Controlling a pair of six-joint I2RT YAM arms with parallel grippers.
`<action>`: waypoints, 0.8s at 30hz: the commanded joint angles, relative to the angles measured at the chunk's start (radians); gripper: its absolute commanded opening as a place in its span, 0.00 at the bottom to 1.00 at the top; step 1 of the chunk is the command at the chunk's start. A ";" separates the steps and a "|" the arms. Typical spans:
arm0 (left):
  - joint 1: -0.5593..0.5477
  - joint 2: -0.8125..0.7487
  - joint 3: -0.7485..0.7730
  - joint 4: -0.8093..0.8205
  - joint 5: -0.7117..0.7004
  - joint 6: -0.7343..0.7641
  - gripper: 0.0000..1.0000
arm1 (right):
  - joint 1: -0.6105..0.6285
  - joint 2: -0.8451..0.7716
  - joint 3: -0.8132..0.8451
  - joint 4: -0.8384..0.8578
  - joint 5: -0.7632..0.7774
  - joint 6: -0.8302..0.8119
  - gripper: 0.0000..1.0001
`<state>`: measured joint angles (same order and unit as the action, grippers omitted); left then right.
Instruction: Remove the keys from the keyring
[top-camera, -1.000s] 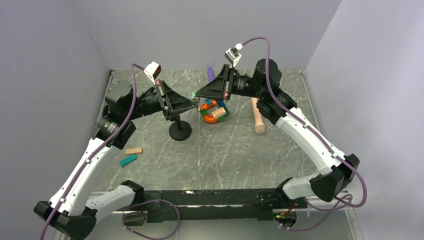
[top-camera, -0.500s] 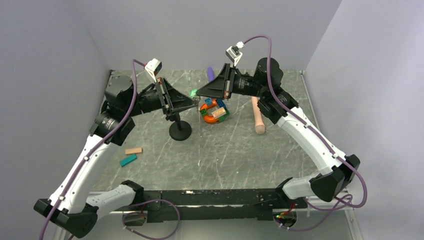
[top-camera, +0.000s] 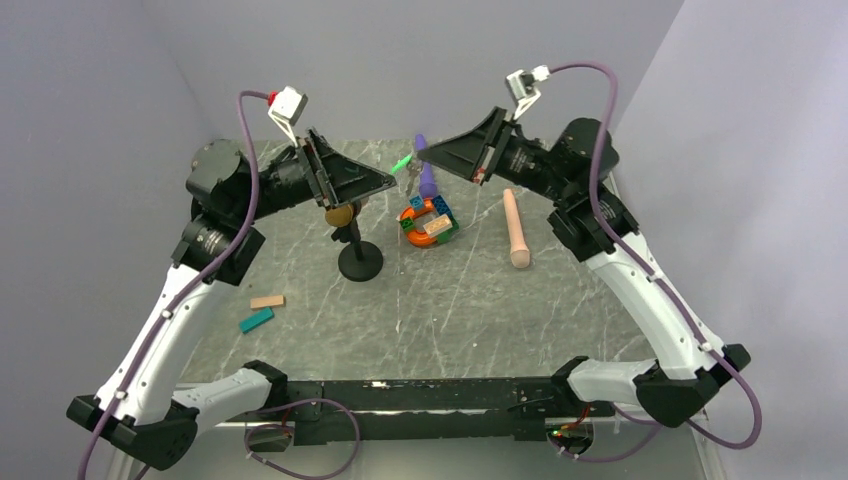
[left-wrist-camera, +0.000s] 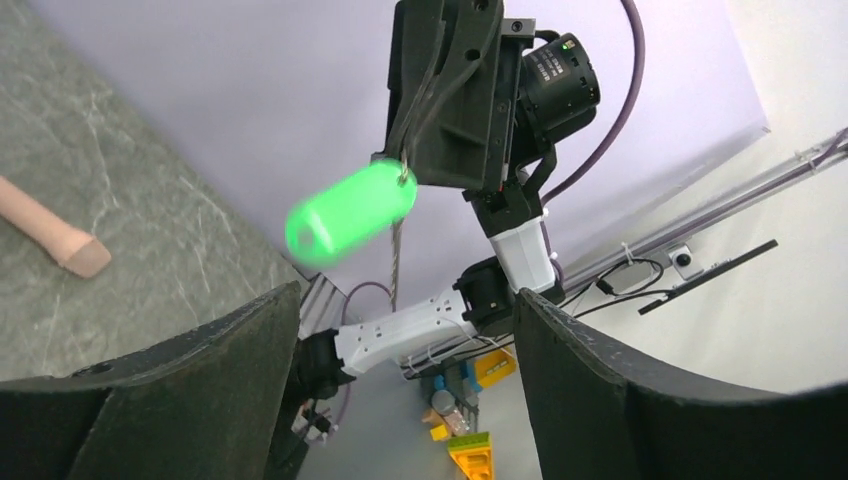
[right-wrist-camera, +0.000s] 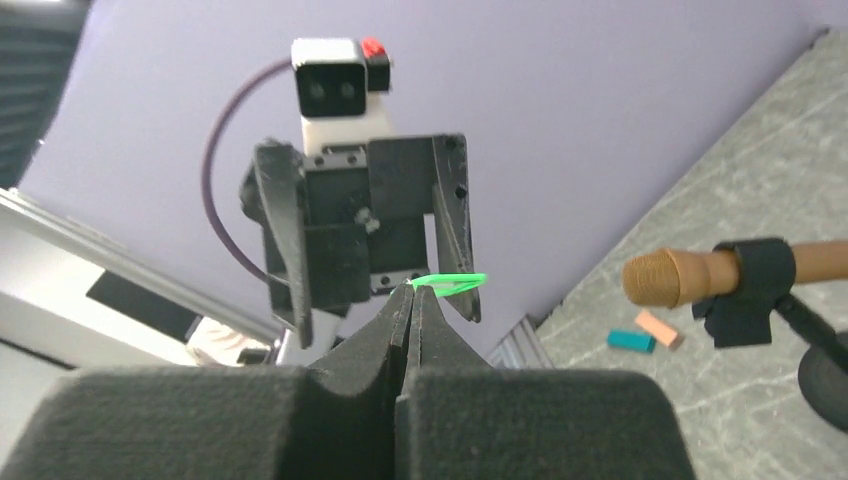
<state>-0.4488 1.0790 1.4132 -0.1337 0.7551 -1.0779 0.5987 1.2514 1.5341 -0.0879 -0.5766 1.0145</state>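
Right gripper jaws clamped on bright-green flat key tag; left gripper jaws open opposite. Black stand, orange toy ring and beige peg sit beneath.

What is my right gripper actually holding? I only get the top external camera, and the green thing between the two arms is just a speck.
Observer: In the right wrist view the right gripper is shut, pinching one end of the green key tag, which shows edge-on.
Operator: Is the left gripper on it too?
Observer: No. The left wrist view shows the left gripper open with nothing between its fingers; the tag hangs ahead of it, apart.
Operator: Anything else hanging there?
Observer: Yes. In the left wrist view the silver keys, seen edge-on, dangle from the same pinch point beside the tag.
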 joint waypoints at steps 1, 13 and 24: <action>-0.010 -0.046 -0.066 0.306 -0.032 -0.011 0.80 | -0.013 -0.048 -0.003 0.151 0.112 0.054 0.00; -0.049 -0.028 0.014 0.112 -0.232 0.057 0.67 | -0.120 -0.094 0.044 -0.241 0.419 0.317 0.00; -0.211 0.101 0.116 0.170 -0.319 0.116 0.62 | -0.120 -0.110 0.029 -0.164 0.405 0.384 0.00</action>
<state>-0.6121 1.1278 1.4460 0.0067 0.4889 -1.0096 0.4763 1.1542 1.5295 -0.2985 -0.1722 1.3697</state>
